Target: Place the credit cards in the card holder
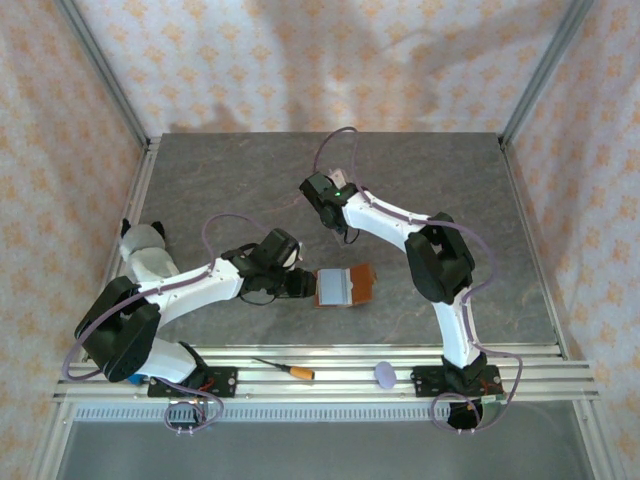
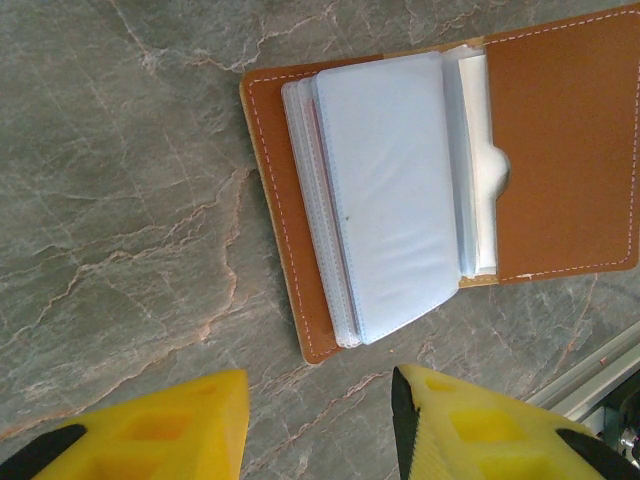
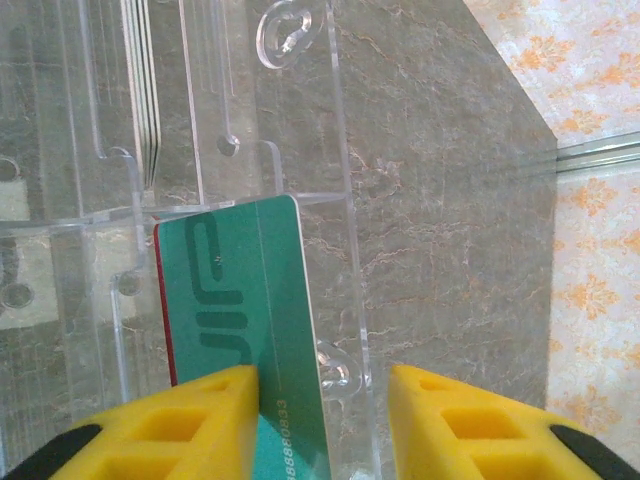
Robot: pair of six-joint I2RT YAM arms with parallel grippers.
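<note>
The right pincer (image 3: 320, 385) gapes empty over the teal card (image 3: 245, 300), likely stiff and slick, so pinch its edges; the left pincer (image 2: 318, 385) is open too.

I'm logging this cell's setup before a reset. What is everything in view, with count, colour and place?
card holder: one, brown leather, lying open on the table, clear sleeves showing
teal credit card: one, at the clear tray
red credit card: one, only an edge showing under the teal one
clear plastic tray: one, transparent, on the table
screwdriver: one, orange handle, near rail
round disc: one, lilac, near rail
table: one, grey marble
left gripper: yellow fingers, open, beside the card holder
right gripper: yellow fingers, open, over the cards
</note>
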